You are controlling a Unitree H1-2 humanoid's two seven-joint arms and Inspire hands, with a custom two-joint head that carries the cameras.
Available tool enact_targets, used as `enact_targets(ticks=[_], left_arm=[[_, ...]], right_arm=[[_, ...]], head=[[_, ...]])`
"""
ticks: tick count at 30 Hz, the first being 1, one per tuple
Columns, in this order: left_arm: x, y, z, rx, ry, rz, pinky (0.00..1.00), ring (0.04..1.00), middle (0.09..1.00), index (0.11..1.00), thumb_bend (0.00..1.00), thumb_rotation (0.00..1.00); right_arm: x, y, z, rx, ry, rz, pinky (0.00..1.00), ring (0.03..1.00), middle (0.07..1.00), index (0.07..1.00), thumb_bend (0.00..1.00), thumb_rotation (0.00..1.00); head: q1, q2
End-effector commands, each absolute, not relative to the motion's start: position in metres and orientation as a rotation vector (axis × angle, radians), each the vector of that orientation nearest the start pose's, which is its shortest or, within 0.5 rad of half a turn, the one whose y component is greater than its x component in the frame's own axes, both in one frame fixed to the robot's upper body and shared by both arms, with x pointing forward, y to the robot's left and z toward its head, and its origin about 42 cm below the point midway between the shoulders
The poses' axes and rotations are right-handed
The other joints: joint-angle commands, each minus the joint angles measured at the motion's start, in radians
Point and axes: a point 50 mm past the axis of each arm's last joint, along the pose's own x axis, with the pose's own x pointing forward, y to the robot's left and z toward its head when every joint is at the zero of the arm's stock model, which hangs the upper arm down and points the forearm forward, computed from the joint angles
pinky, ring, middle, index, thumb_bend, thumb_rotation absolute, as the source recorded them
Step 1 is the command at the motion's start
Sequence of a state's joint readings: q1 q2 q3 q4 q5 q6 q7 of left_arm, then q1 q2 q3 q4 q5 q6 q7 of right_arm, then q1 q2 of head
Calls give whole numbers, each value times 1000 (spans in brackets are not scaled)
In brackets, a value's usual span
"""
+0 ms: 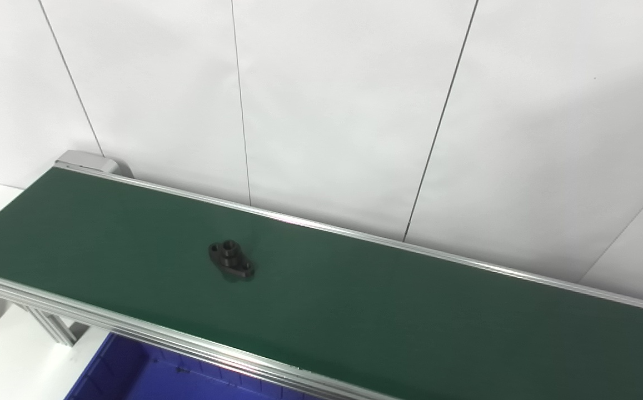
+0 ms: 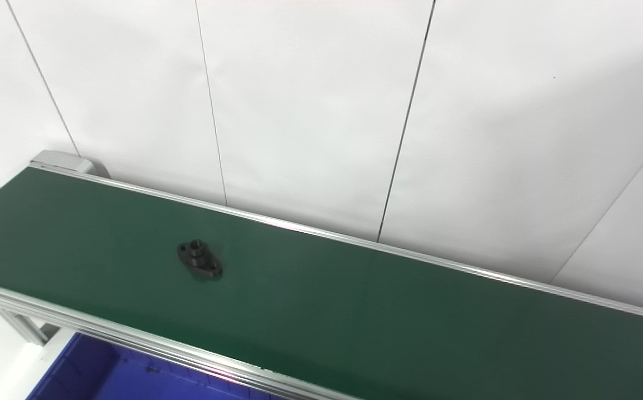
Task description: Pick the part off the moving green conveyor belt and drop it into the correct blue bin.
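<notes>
Step in hand: you are at the waiting stage, before any reach; neither hand shows in either head view, so nothing is gripped yet.

Fingers: both hands are out of sight, so you cannot tell from these views whether the fingers are apart or together.

Part: the black part (image 1: 231,259) lies flat on the green conveyor belt (image 1: 388,311), roughly midway between the belt's far rail and near rail, and toward the left end of the surface.

Long axis: the oval flange runs diagonally, from its far-left tip to its near-right tip, at a slant to the rails.

Pointing: the raised round boss with its bore faces up; a smaller hole sits at each tip of the flange.

Bin: one blue bin (image 1: 149,375) shows below the near rail at the bottom-left corner; its contents and any other bins are hidden.

Next move: judged from this, you need to bring a hand over the belt ahead of the part, fingers spread across the flange's short width, and time the closing to the belt's travel.

Risk: the low, flat flange gives little to pinch, so a late closing may slide it.
</notes>
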State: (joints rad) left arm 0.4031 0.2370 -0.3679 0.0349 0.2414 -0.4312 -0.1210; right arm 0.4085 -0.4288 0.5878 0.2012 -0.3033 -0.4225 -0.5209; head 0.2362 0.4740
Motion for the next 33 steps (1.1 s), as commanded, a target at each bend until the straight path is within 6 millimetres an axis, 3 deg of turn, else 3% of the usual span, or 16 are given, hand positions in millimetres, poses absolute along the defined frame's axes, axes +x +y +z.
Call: enact_targets(ticks=[1,15,19,20,21,25,28,33], left_arm=[[108,194,29,304,-22,-548,699,818,866,840,1000,545],[107,190,31,309,-34,-547,685,820,874,851,1000,564],[107,192,35,266,-36,-552,710,844,887,858,1000,520],[107,192,36,260,-38,-553,713,848,890,860,1000,515],[107,193,38,257,-44,-552,718,852,893,863,1000,510],[106,199,47,270,-68,-553,753,874,908,883,1000,511],[105,201,51,273,-72,-550,782,893,923,901,1000,521],[103,203,52,271,-70,-551,845,924,947,924,1000,543]], right_arm=[[64,-254,-1,-475,59,224,875,917,932,1000,959,640],[63,-258,1,-495,35,205,884,915,929,1000,963,649],[61,-254,8,-484,-6,164,887,896,903,976,966,647],[61,-253,10,-482,-15,156,886,893,899,970,968,648],[60,-251,15,-483,-46,132,877,886,895,962,968,648],[60,-243,37,-472,-173,56,812,841,867,923,963,634],[62,-237,52,-429,-231,42,833,843,867,914,943,580],[67,-228,81,-384,-334,31,863,860,874,923,923,598]], head=[[-1,1],[-26,30],[-101,92],[-101,92],[-123,134],[-163,206],[-176,231],[-185,285]])
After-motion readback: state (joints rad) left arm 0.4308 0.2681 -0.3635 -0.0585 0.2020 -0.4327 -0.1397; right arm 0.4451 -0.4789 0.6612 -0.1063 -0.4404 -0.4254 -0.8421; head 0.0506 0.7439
